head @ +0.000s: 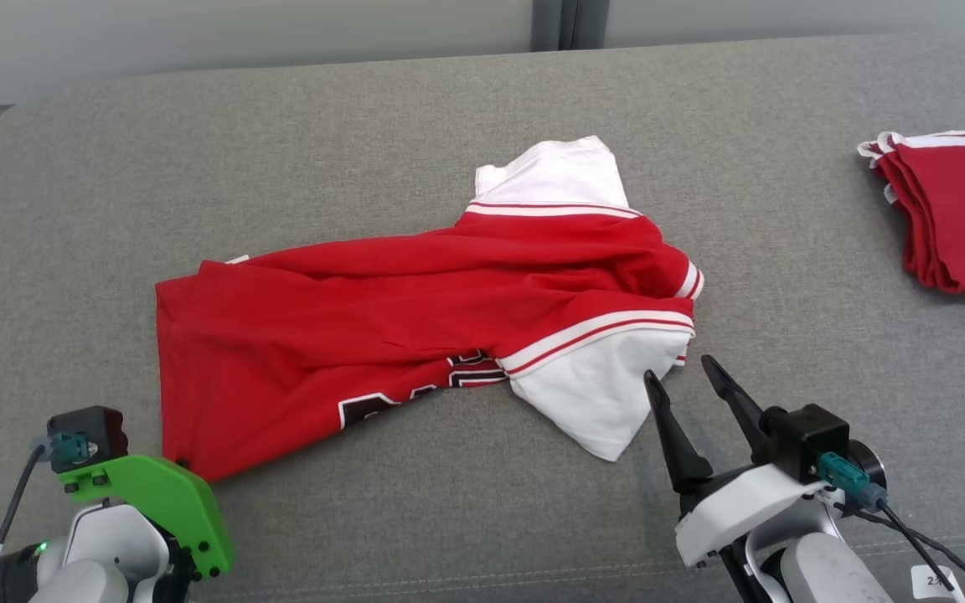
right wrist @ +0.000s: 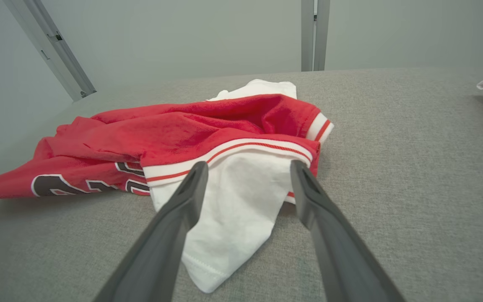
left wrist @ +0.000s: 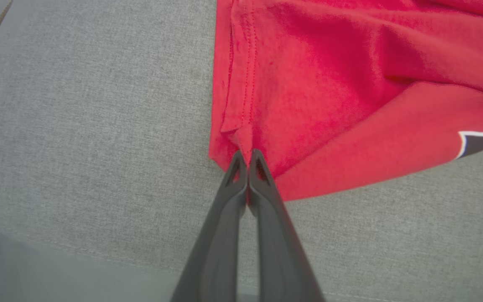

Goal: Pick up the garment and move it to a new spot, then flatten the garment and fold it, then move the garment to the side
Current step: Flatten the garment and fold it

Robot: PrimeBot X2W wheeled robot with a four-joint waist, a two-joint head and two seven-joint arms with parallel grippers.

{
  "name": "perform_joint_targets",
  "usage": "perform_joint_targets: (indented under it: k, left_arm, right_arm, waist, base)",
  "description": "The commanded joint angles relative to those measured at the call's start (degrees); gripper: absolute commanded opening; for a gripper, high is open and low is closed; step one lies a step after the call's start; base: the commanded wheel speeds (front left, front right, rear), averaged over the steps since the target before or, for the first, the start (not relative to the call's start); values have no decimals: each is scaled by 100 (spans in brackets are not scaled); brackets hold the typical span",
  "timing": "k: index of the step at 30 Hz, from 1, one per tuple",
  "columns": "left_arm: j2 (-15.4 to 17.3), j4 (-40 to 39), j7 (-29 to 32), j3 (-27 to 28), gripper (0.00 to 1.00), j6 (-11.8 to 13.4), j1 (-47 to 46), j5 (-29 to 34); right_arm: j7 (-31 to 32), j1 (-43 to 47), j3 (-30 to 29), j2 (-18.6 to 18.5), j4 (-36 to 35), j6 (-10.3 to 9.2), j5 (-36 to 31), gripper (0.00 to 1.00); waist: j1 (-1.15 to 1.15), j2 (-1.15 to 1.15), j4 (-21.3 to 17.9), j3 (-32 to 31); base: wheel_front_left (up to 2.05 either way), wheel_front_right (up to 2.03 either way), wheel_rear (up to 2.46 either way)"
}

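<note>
Got left hand [left wrist: 247, 161] at 7 o'clock pinched tight on the hem corner [left wrist: 241, 136] of a crumpled red-and-white cotton jersey [head: 415, 327], dead centre of grey fabric worktop [head: 449, 519]. Got right hand [head: 677, 370] at 5 o'clock spread wide by its white sleeve [head: 591, 394].

Grey fabric-covered surface [head: 348, 142], possibly a cushion or mattress. Red-and-white garment [head: 382, 327] is laid crumpled mid-surface, sleeves white. Folded red stack [head: 960, 209] is placed well apart at right edge, partly cropped.

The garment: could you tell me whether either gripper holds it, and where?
The left gripper pinches the garment at its red hem corner; the right gripper is open, holding nothing.
</note>
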Motion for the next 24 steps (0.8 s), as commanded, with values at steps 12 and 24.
perform_joint_targets:
  k: [12,24]
  left_arm:
    - [-48,-13,-137,2,15,76,504,-148]
    - [-250,97,-1149,265,100,-28,444,51]
  right_arm:
    - [26,42,-90,-8,-67,-3,-20,100]
    - [-40,133,-225,-8,4,-3,23,100]
  waist:
    - [0,0,57,16]
    - [0,0,82,-162]
  base:
    - [0,0,0]
    - [0,0,0]
